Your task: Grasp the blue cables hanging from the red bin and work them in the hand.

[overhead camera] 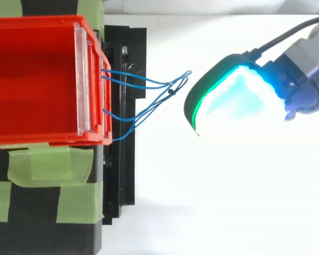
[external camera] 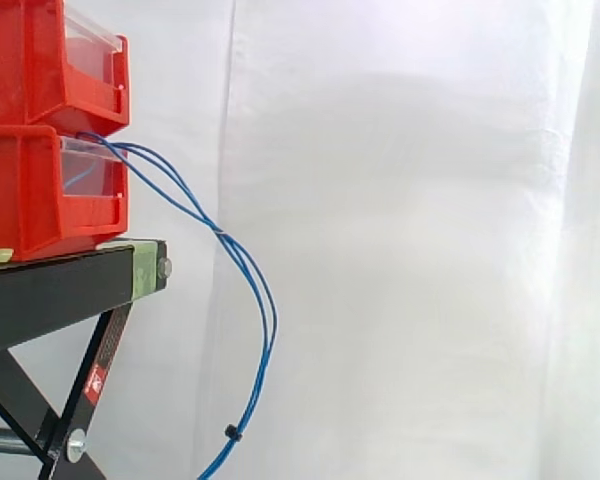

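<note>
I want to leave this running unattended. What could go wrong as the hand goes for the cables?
1. The cables are thin and hang loose from the lower bin. The hand, apart from them in the top view, might knock them aside rather than catch them.
2. They run back into that bin, which sits at the edge of the stand. A hard pull could shift the bin or drag more cable out.

I see thin blue cables point(external camera: 269, 330) leaving the front of the lower red bin point(external camera: 25, 195). They hang free in a long downward arc, bundled together.
</note>
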`<state>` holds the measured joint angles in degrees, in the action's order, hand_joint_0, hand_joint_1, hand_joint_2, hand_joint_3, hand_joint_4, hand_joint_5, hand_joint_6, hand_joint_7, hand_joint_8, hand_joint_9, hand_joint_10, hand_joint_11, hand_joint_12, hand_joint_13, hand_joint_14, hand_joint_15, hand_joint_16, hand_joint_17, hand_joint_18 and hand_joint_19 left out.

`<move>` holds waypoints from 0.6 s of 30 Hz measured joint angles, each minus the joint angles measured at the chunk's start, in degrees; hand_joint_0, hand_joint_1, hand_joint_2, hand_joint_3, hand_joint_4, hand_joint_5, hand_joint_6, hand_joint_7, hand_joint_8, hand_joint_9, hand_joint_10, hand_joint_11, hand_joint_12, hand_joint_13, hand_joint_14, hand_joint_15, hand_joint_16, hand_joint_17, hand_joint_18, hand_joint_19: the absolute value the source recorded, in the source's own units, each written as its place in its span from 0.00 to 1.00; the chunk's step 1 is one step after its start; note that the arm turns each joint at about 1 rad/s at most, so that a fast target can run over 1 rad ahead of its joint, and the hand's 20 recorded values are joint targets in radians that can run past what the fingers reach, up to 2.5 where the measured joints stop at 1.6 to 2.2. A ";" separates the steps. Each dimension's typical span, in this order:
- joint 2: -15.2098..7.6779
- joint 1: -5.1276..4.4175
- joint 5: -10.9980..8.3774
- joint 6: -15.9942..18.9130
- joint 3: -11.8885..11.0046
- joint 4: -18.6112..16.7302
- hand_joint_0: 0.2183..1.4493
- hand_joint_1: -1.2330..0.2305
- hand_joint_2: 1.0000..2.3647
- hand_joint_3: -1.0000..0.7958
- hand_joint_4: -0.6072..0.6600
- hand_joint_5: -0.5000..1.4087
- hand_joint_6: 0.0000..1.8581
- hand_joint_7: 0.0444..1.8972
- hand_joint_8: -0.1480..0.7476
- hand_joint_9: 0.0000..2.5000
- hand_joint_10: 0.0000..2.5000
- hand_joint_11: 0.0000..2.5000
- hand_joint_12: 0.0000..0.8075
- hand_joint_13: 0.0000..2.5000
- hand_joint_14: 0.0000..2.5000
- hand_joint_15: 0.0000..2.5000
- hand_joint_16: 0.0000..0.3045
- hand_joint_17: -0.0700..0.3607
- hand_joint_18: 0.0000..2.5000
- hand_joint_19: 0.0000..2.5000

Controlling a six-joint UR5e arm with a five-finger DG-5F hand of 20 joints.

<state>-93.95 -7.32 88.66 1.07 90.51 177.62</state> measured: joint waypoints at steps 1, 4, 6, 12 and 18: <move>0.00 -0.04 -0.02 0.02 -0.01 0.06 0.50 0.46 0.00 0.07 0.65 0.13 0.00 0.33 0.51 0.11 0.00 0.02 0.37 0.05 0.00 0.05 0.13 0.36 0.00 0.01; 0.00 -0.15 0.00 0.06 0.00 0.19 0.50 0.46 0.00 0.07 0.65 0.14 0.00 0.33 0.50 0.11 0.00 0.02 0.37 0.06 0.00 0.05 0.13 0.36 0.00 0.01; 0.01 -0.23 0.10 0.07 0.00 0.42 0.50 0.46 0.00 0.07 0.66 0.14 0.00 0.33 0.50 0.11 0.00 0.02 0.37 0.06 0.00 0.05 0.13 0.36 0.00 0.01; 0.01 -0.36 0.27 0.08 0.01 1.20 0.50 0.46 0.00 0.07 0.66 0.14 0.00 0.33 0.50 0.11 0.00 0.02 0.38 0.06 0.00 0.05 0.13 0.37 0.00 0.01; 0.02 -0.42 0.29 0.06 0.01 1.37 0.50 0.46 0.00 0.07 0.66 0.15 0.00 0.33 0.51 0.12 0.00 0.02 0.38 0.06 0.00 0.05 0.13 0.37 0.00 0.01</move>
<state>-93.94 -7.74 88.94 1.13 90.52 179.00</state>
